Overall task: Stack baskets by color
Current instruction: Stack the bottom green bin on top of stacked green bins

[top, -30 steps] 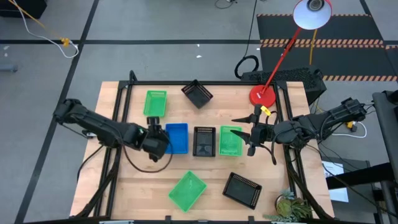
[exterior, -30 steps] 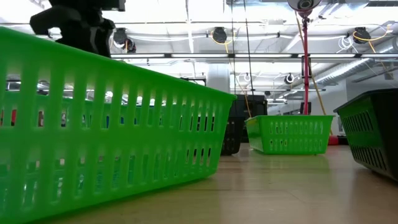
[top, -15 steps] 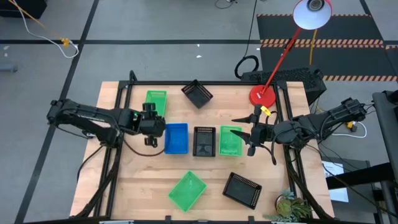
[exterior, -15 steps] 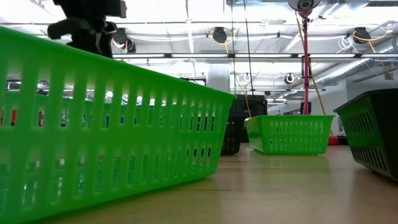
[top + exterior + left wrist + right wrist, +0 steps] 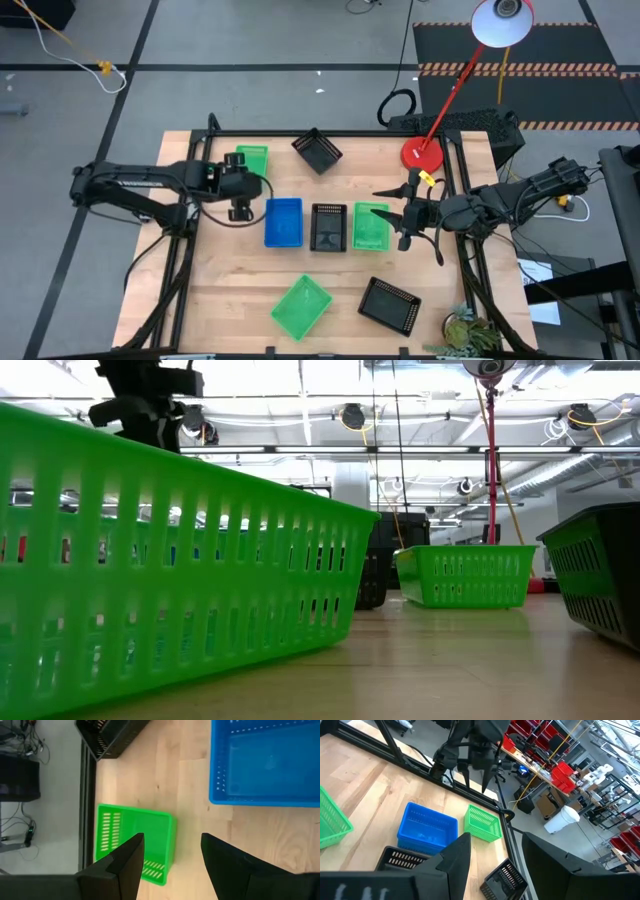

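Three baskets stand in a row at mid-table: blue [image 5: 283, 222], black [image 5: 328, 227], green [image 5: 371, 226]. A green basket [image 5: 250, 162] and a tilted black one [image 5: 318, 150] sit toward the far edge. Another green [image 5: 302, 306] and black one [image 5: 390, 304] sit near the front. My left gripper [image 5: 238, 208] hovers open between the far-left green basket [image 5: 135, 842] and the blue basket [image 5: 265, 762], with nothing between its fingers. My right gripper [image 5: 385, 207] waits open, raised, beside the row's green basket, on its right.
A red round lamp base [image 5: 423, 153] stands at the far right corner, its arm reaching over the edge. A potted plant [image 5: 465, 335] sits at the near right corner. Bare wood lies between the middle row and the two near baskets.
My left gripper has swung from beside the blue basket's left edge toward the table's far edge, rising a little, and now hovers next to the far-left green basket. Its fingers have stayed open. No basket has moved.
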Robot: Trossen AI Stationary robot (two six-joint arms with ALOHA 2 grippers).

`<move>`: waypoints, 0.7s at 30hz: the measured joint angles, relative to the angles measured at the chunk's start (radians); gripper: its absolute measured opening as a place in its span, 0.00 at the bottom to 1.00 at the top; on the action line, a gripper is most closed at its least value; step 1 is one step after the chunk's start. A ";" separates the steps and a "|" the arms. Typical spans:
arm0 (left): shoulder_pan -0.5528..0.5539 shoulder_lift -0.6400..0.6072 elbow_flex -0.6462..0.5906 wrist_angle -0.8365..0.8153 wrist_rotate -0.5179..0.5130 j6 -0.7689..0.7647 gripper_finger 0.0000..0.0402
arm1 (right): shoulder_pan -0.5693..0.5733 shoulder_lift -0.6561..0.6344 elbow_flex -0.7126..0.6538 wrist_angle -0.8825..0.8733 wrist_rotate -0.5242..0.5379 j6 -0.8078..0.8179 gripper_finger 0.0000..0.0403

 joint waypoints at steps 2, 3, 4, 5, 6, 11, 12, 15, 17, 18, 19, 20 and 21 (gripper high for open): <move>0.011 -0.015 -0.004 0.006 0.019 0.011 0.50 | 0.000 0.000 0.000 -0.002 0.000 0.001 0.42; 0.018 -0.023 -0.013 0.014 0.026 0.021 0.50 | 0.000 0.000 0.000 -0.002 0.000 0.001 0.42; 0.026 -0.032 -0.024 0.018 0.033 0.032 0.50 | 0.000 0.000 0.000 -0.002 0.000 0.001 0.42; 0.035 -0.039 -0.036 0.020 0.041 0.042 0.50 | 0.000 0.000 0.000 -0.002 0.000 0.002 0.42; 0.045 -0.045 -0.047 0.024 0.044 0.048 0.50 | 0.000 0.000 0.000 -0.001 0.000 0.002 0.42; 0.094 -0.055 -0.114 0.041 0.048 0.076 0.50 | 0.000 0.000 0.000 0.000 0.000 0.002 0.42; 0.104 -0.055 -0.128 0.053 0.055 0.085 0.50 | 0.000 0.000 0.000 0.000 0.000 0.002 0.42; 0.140 -0.055 -0.172 0.112 0.082 0.128 0.50 | 0.000 0.000 0.000 0.001 0.000 0.002 0.42; 0.169 -0.055 -0.202 0.160 0.100 0.157 0.50 | 0.000 0.000 0.000 0.001 0.000 0.002 0.42; 0.184 -0.055 -0.216 0.175 0.107 0.170 0.50 | 0.000 0.000 0.000 0.001 0.000 0.002 0.42; 0.200 -0.055 -0.230 0.193 0.117 0.181 0.50 | 0.000 0.000 0.000 0.001 0.000 0.002 0.42; 0.216 -0.055 -0.242 0.212 0.126 0.199 0.50 | 0.000 0.000 0.000 0.001 0.000 0.002 0.42; 0.231 -0.055 -0.254 0.227 0.132 0.214 0.50 | 0.000 0.000 0.000 0.001 0.000 0.002 0.42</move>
